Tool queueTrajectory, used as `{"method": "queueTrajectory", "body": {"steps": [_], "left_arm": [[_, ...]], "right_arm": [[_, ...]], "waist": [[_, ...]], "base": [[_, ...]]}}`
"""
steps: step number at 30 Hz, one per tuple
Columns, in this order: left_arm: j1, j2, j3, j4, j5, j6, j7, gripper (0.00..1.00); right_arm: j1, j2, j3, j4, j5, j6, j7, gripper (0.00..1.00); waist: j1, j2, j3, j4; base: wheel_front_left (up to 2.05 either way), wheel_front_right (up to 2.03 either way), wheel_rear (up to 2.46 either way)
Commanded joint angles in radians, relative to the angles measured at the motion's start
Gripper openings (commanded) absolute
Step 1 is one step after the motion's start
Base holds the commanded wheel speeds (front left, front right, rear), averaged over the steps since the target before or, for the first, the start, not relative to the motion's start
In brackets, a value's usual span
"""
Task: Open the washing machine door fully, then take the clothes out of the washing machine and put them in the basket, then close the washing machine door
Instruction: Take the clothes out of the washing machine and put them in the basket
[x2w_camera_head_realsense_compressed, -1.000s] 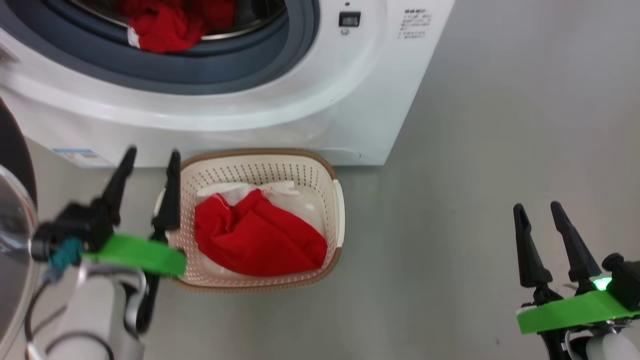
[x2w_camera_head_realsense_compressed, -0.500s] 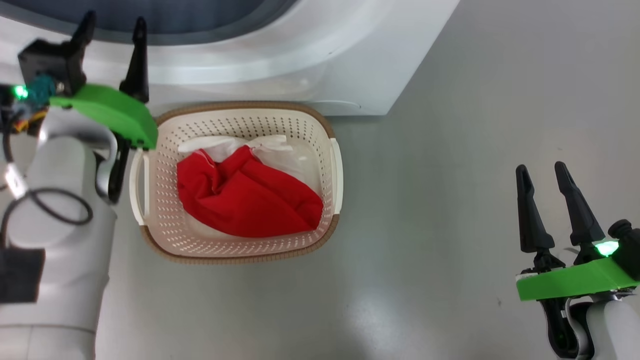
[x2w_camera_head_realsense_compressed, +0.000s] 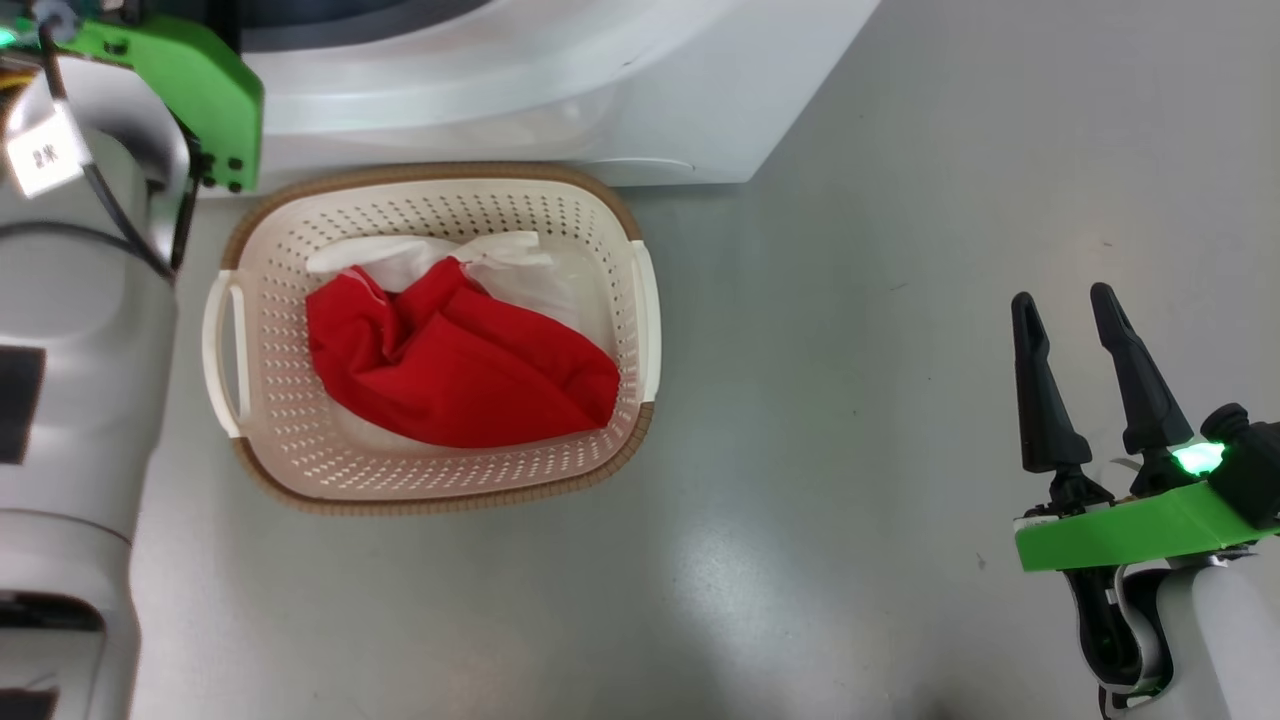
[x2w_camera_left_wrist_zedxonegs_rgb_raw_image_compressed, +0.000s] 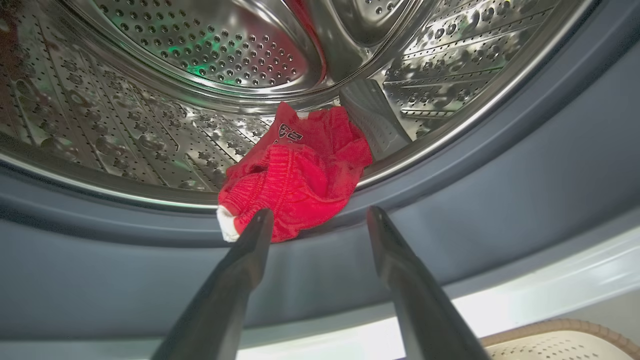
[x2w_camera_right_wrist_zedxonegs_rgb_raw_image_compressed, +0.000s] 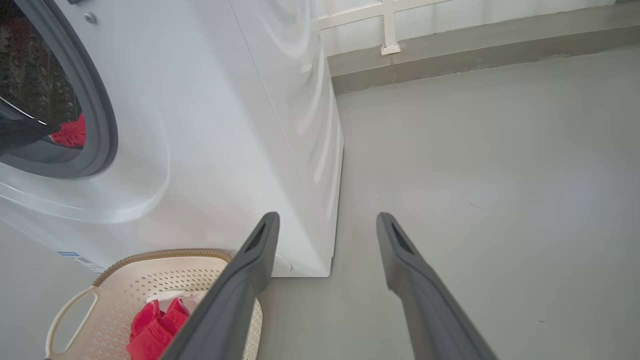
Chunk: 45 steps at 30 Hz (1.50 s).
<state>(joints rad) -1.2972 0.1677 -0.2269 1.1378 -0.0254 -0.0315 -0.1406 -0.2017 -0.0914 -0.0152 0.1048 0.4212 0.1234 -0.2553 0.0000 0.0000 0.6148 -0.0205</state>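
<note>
1. Two dark fingers of the left gripper (x2w_camera_left_wrist_zedxonegs_rgb_raw_image_compressed: 319, 212) stand spread apart and hold nothing. Their tips are level with the grey-blue gasket (x2w_camera_left_wrist_zedxonegs_rgb_raw_image_compressed: 500, 175). One tip overlaps the near edge of red cloth, but I cannot tell whether it touches.
2. Just beyond those tips, one bundle of the clothes (x2w_camera_left_wrist_zedxonegs_rgb_raw_image_compressed: 300, 185), red with a white corner, lies where the steel drum (x2w_camera_left_wrist_zedxonegs_rgb_raw_image_compressed: 150, 125) meets the gasket.
3. The right gripper (x2w_camera_head_realsense_compressed: 1061, 295) also has its two fingers spread and empty. Under and ahead of them is bare floor (x2w_camera_head_realsense_compressed: 850, 400).
4. That floor is smooth, pale grey and faintly glossy. The washing machine (x2w_camera_right_wrist_zedxonegs_rgb_raw_image_compressed: 225, 125), a white box, stands on it to the left of the right fingers. Beyond them, a grey skirting (x2w_camera_right_wrist_zedxonegs_rgb_raw_image_compressed: 450, 55) runs along the wall.
5. The left forearm (x2w_camera_head_realsense_compressed: 80, 300), pale and thick, reaches forward into the machine's opening. Its green wrist bracket (x2w_camera_head_realsense_compressed: 180, 70) is over the far left corner of the basket (x2w_camera_head_realsense_compressed: 300, 450). The right arm sits low, with its fingers pointing forward.
6. One basket stands below the left fingers, just beside the machine's front and well apart from the right fingers. It holds one red garment (x2w_camera_head_realsense_compressed: 450, 365) lying on white cloth. That makes two red bundles, one in the drum and one in the basket.
</note>
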Motion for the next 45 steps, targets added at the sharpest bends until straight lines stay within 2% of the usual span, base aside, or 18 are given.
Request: {"method": "queueTrajectory", "body": {"steps": [1, 11, 21, 31, 32, 34, 36, 45], "left_arm": [[-0.034, 0.058, 0.001, 0.003, 0.018, 0.012, 0.005, 1.0], [-0.144, 0.1, -0.067, 0.103, 0.075, 0.034, 0.029, 1.0], [-0.189, 0.151, -0.078, 0.136, 0.067, 0.038, 0.064, 1.0], [-0.214, 0.178, -0.09, 0.145, 0.056, 0.048, 0.078, 1.0], [-0.214, 0.179, -0.091, 0.146, 0.055, 0.049, 0.078, 0.94], [-0.213, 0.18, -0.093, 0.147, 0.052, 0.054, 0.076, 0.43], [-0.213, 0.177, -0.099, 0.147, 0.052, 0.054, 0.062, 0.0], [-0.207, 0.156, -0.102, 0.149, 0.026, 0.053, 0.018, 0.0]], "right_arm": [[-0.003, -0.005, 0.029, -0.02, -0.004, 0.007, -0.006, 1.0], [-0.022, 0.002, 0.054, -0.017, 0.002, 0.007, -0.006, 1.0], [-0.037, 0.004, 0.072, -0.026, 0.006, 0.007, -0.006, 1.0], [-0.044, 0.003, 0.076, -0.036, 0.006, 0.007, -0.006, 1.0], [-0.045, 0.003, 0.076, -0.036, 0.006, 0.007, -0.006, 1.0], [-0.046, 0.004, 0.074, -0.037, 0.005, 0.007, -0.006, 1.0], [-0.047, 0.004, 0.073, -0.037, 0.004, 0.007, -0.006, 1.0], [-0.048, 0.001, 0.075, -0.038, 0.0, 0.007, -0.006, 1.0]], "waist": [[0.0, 0.0, 0.01, -0.013], [0.0, 0.0, 0.04, -0.048], [0.0, 0.0, 0.078, -0.082], [0.0, 0.0, 0.102, -0.097], [0.0, 0.0, 0.101, -0.097], [0.0, 0.0, 0.101, -0.097], [0.0, 0.0, 0.098, -0.094], [0.0, 0.0, 0.083, -0.084]], "base": [[0.0, 0.0, 0.0], [0.0, 0.0, 0.0], [0.0, 0.0, 0.0], [0.0, 0.0, 0.0], [0.0, 0.0, 0.0], [0.0, 0.0, 0.0], [0.0, 0.0, 0.0], [0.0, 0.0, 0.0]]}}
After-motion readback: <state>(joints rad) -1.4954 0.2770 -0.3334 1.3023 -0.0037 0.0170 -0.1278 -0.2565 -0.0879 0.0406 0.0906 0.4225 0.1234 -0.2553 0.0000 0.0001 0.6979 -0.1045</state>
